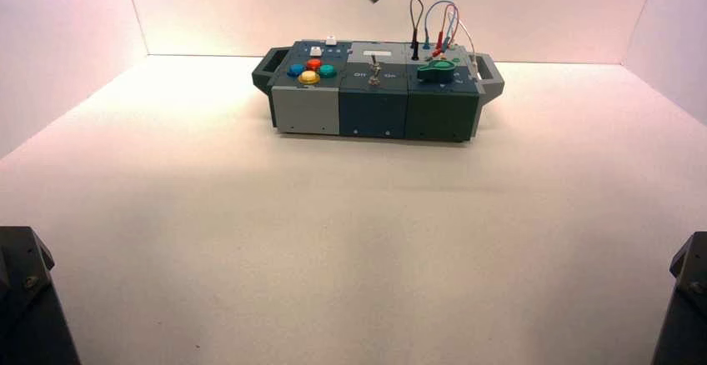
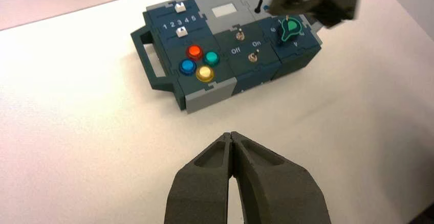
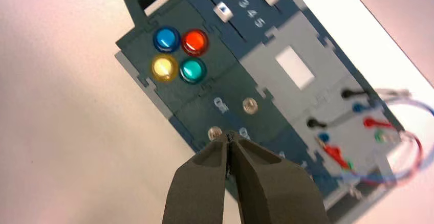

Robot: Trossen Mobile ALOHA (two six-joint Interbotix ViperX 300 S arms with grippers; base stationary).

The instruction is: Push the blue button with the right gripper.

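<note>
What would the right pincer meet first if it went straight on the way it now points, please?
Probably the dark middle panel of the box, near the small toggle switch at the right pincer tips, not the blue button, which lies off to one side. Depth is unclear.

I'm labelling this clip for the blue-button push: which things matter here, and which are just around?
For the job:
blue button
right gripper, shut, above the box's toggle switches

Just around:
red button
yellow button
teal button
green knob
left gripper, shut, back from the box
</note>
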